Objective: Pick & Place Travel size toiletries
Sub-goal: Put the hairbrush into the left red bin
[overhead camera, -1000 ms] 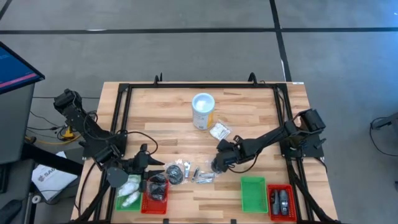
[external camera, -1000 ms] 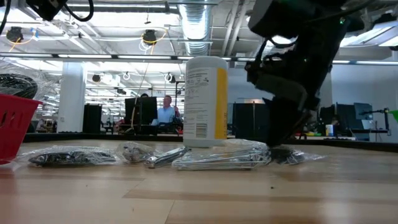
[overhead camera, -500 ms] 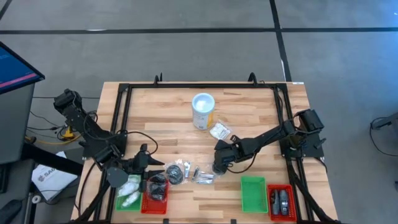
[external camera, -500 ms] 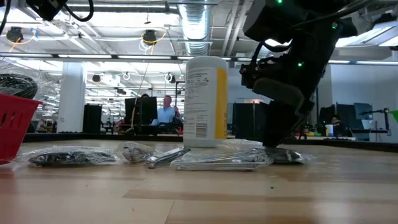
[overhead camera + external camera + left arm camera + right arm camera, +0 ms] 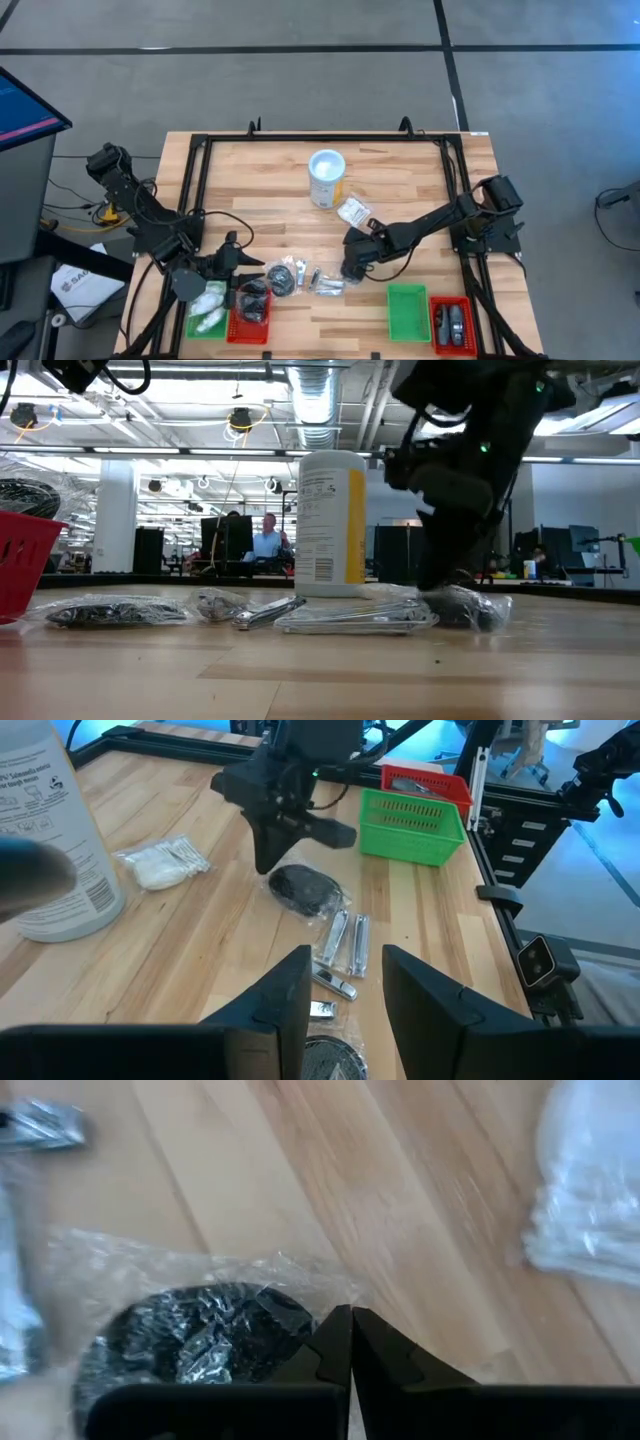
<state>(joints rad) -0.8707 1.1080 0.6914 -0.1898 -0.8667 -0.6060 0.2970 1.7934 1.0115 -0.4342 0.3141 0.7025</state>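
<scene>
A black round toiletry packet (image 5: 190,1335) in clear wrap lies mid-table (image 5: 352,272), with my right gripper (image 5: 345,1325) shut on its wrap; the low view shows the gripper (image 5: 440,582) standing over the packet (image 5: 468,607). Silver packets (image 5: 325,285), a black coiled packet (image 5: 285,274) and a white packet (image 5: 353,211) lie flat on the wood nearby. My left gripper (image 5: 345,990) hangs open above the near left, by the left red tray (image 5: 250,312), with nothing between its fingers. My right gripper pinches the clear wrap's edge (image 5: 312,1308), just beside the black round content, between its two shut fingers. The fingers come steeply from above, slanting from the table's right side. The packet still lies on the table, its wrap crumpled at the hold.
A white tub with a yellow label (image 5: 327,178) stands at the far middle. At the near left, a green tray (image 5: 205,310) holds white packets beside the left red tray. At the near right stand a green tray (image 5: 407,312) and a red tray (image 5: 452,325) with dark pieces.
My right gripper has stayed over the black round packet, rolled a little and shut on its wrap. The packet, which lay flat, now stands bunched up higher under the fingers in the low view.
</scene>
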